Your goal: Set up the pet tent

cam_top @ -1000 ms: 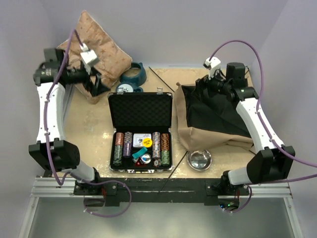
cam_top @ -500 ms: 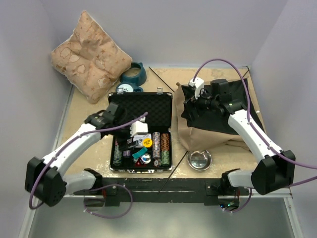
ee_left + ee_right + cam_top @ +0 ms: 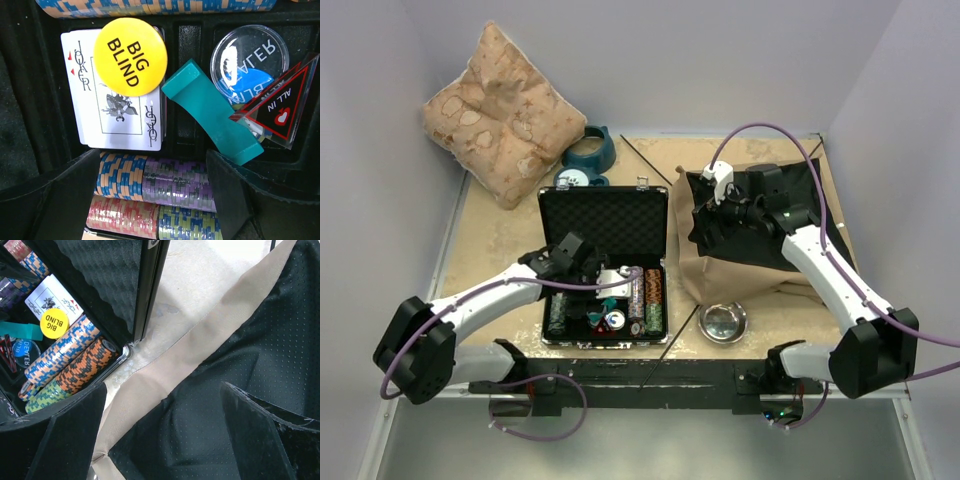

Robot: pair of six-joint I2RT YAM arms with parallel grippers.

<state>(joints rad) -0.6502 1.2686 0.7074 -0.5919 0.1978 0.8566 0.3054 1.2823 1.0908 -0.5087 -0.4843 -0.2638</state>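
Pet tent (image 3: 715,270) underlies spread right claw (image 3: 162,390); spread left claw (image 3: 152,155) over purple and blue-orange poker chips.

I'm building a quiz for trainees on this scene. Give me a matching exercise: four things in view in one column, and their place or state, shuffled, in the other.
1. pet tent
2. pillow
3. metal bowl
4. poker case

A. open, mid-table
B. propped in the back left corner
C. collapsed on the right side
D. near edge, just in front of the tent

Pairs: 1-C, 2-B, 3-D, 4-A
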